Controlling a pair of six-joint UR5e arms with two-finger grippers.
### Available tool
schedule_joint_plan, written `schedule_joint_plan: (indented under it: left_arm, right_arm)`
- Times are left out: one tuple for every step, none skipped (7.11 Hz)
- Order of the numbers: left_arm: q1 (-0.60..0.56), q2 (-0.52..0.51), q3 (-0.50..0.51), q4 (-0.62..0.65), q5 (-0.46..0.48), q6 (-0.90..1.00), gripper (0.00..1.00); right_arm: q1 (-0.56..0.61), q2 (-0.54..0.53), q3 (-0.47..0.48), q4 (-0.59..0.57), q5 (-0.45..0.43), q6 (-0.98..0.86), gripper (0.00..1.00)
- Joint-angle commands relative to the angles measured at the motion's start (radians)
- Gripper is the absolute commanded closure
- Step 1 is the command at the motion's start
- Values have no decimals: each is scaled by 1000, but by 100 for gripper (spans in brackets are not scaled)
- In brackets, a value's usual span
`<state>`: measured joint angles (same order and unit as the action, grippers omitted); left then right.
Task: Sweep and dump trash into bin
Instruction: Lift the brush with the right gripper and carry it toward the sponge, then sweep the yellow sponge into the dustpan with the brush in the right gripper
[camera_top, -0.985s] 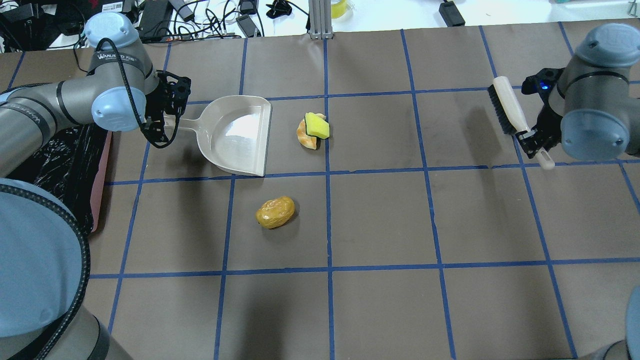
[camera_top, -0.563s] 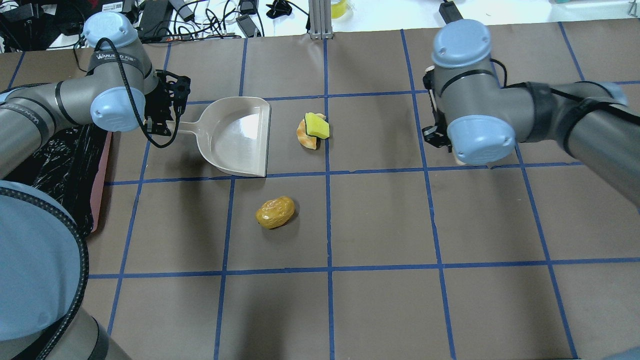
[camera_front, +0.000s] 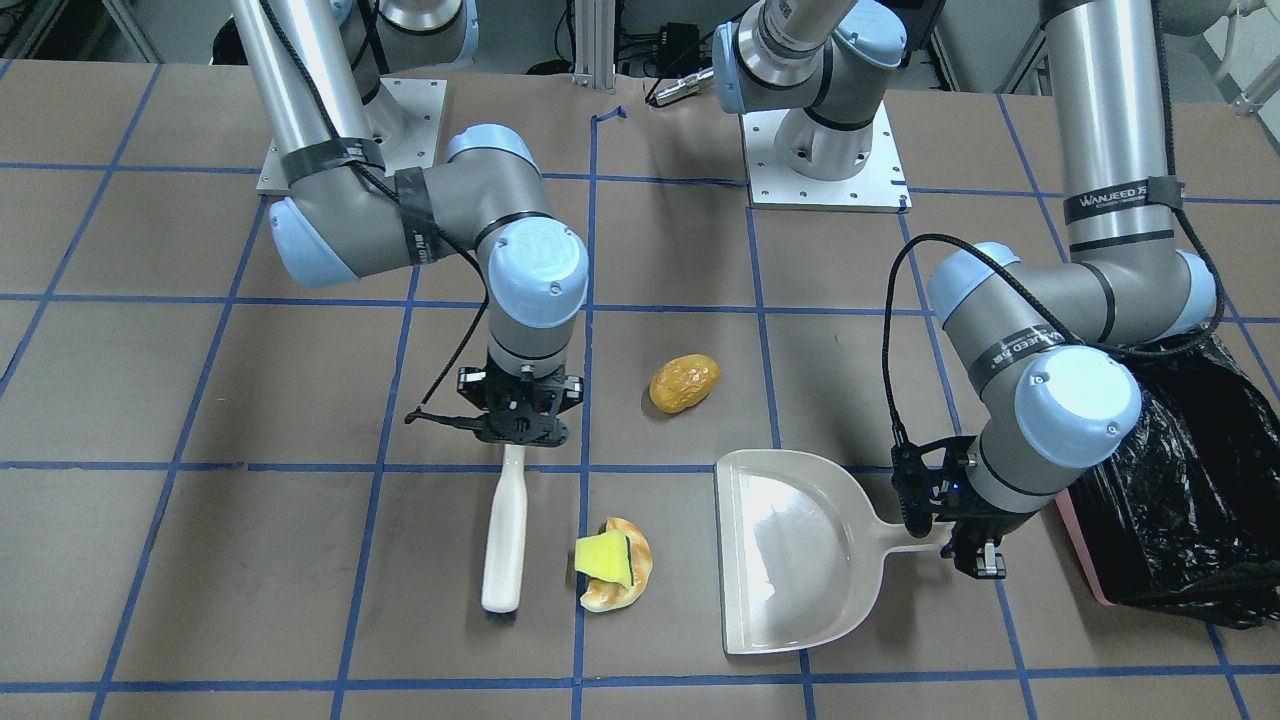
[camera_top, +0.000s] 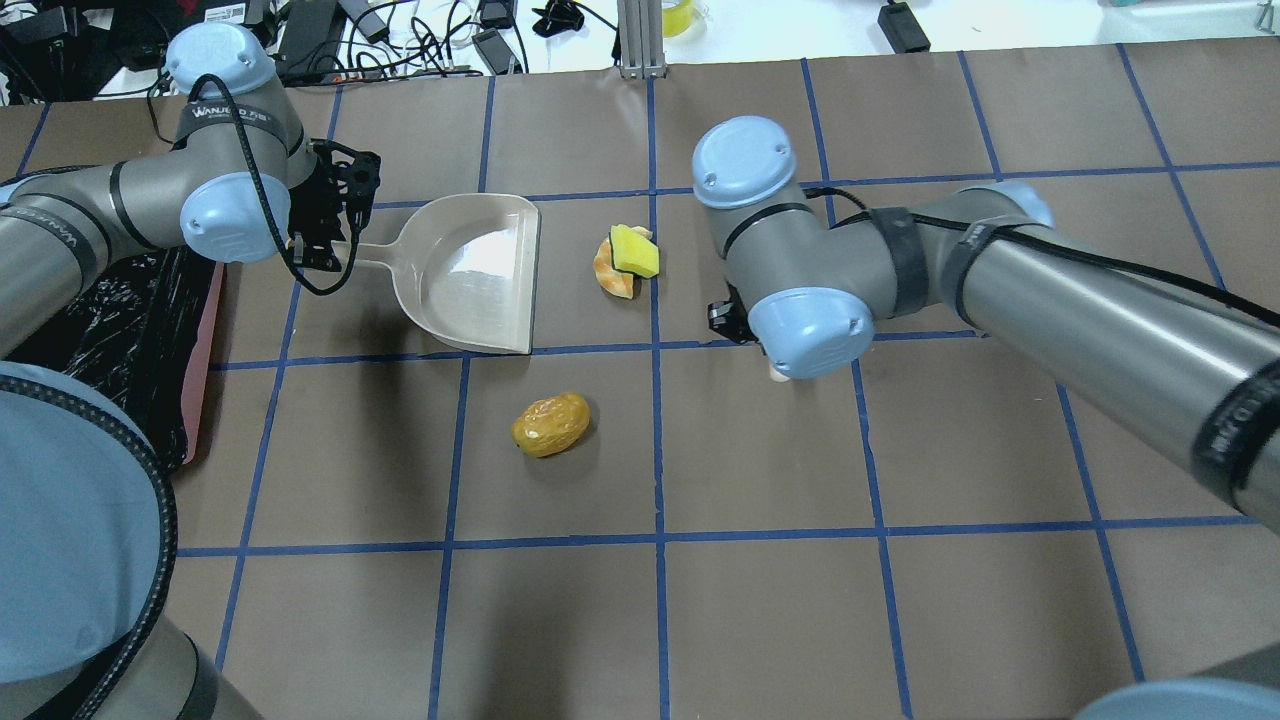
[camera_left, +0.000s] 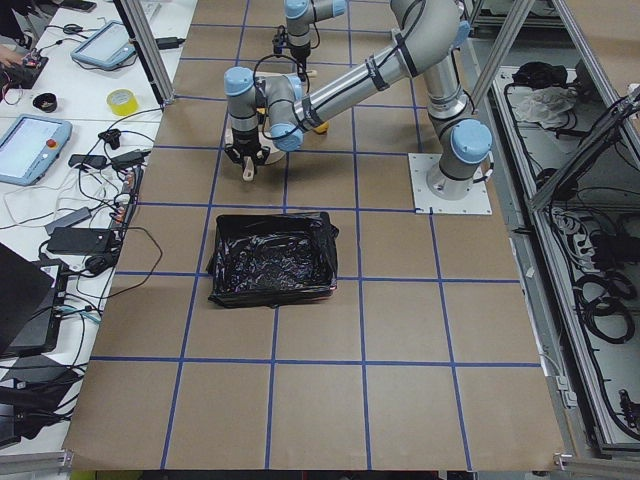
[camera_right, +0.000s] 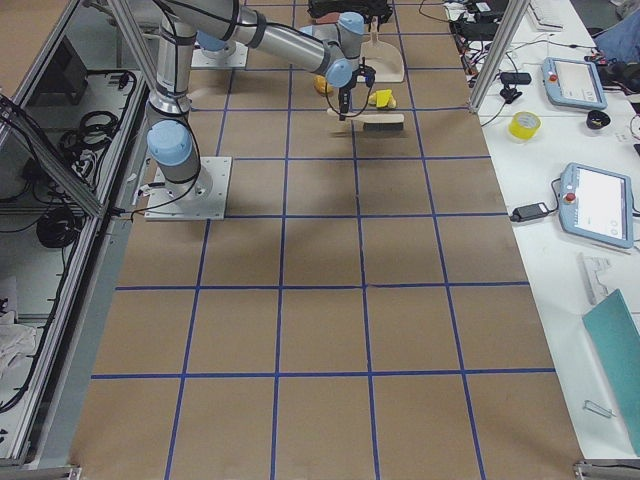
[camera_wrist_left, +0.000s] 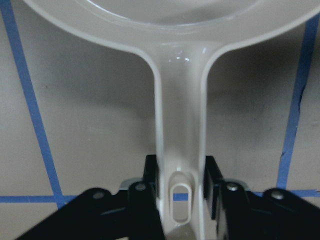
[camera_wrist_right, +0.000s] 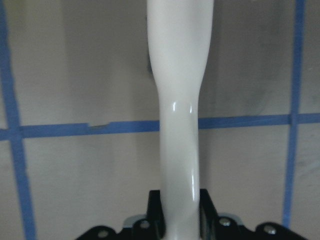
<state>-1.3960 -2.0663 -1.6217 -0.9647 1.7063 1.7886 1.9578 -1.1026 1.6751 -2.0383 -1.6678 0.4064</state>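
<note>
Brown paper covers the counter (camera_top: 760, 600), and blue tape lines cut it into big squares. Far behind it are desks with cables and screens.

The left gripper (camera_front: 945, 540) is pinching the thin handle of a beige plastic dustpan (camera_front: 790, 550). In the left wrist view, its two black fingers (camera_wrist_left: 150, 192) press on both sides of the handle's end. The dustpan's wide open mouth faces the middle of the counter.

The right gripper (camera_front: 517, 440) points down and is pinching the end of a white plastic hand brush (camera_front: 505, 540). In the right wrist view, the brush handle runs straight out from between the fingers. From the side its dark bristles face down, but I cannot tell if they touch the paper.

A tan curved bread-like piece (camera_front: 612, 596) lies on the counter between the brush and the dustpan's mouth. It is just beside the brush. A yellow sponge wedge with a dark edge (camera_front: 603, 558) rests on top of the bread.

A shiny orange-yellow potato-like lump (camera_front: 684, 383) lies by itself on the counter, closer to the robot than the bread is.

The pink box-shaped bin (camera_top: 205, 370) sits on the robot's left side, past the dustpan handle. A crinkly black plastic bag (camera_front: 1170, 480) lines it and spills over its rim.
</note>
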Motion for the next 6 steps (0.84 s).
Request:
schedule_joint_plan:
  left_arm:
    - [0, 0, -3, -3, 1, 0, 96]
    - [0, 2, -3, -3, 3, 0, 96]
    - [0, 3, -3, -3, 1, 0, 96]
    - [0, 3, -3, -3, 3, 0, 96]
    - [0, 3, -3, -3, 3, 0, 96]
    - [0, 5, -3, -3, 1, 0, 96]
  right_arm:
    - [105, 123, -211, 76, 89, 87, 100]
    - [130, 162, -291, 78, 158, 118, 100]
    - [145, 179, -348, 98, 215, 146, 100]
    - [171, 187, -397, 95, 283, 232, 100]
    - [176, 187, -425, 101, 293, 245, 100]
    - [176, 188, -426, 101, 318, 247, 100]
